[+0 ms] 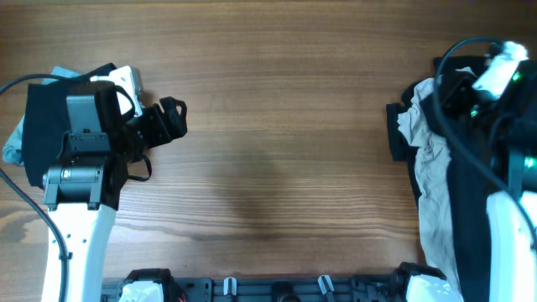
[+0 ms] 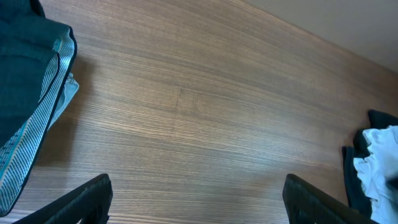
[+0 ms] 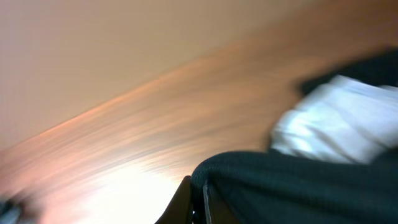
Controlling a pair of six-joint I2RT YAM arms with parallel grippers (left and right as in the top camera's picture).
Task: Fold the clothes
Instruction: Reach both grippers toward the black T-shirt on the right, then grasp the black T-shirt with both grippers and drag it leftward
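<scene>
A pile of clothes lies at the right table edge: a pale beige garment (image 1: 432, 159) and a black garment (image 1: 470, 197) under my right arm. My right gripper (image 3: 198, 202) is shut on a fold of the black garment (image 3: 298, 186); a white cloth (image 3: 336, 121) shows behind it. In the overhead view this gripper is hidden by the arm and cloth. My left gripper (image 1: 172, 117) is open and empty over bare wood at the left, its fingers wide apart (image 2: 196, 199). A dark garment with teal striped trim (image 2: 31, 112) lies at the far left, also seen overhead (image 1: 17, 138).
The wooden table (image 1: 277, 151) spreads between the two arms. Cables run over the right arm (image 1: 453, 92). A black and white cloth (image 2: 373, 162) shows at the right edge of the left wrist view.
</scene>
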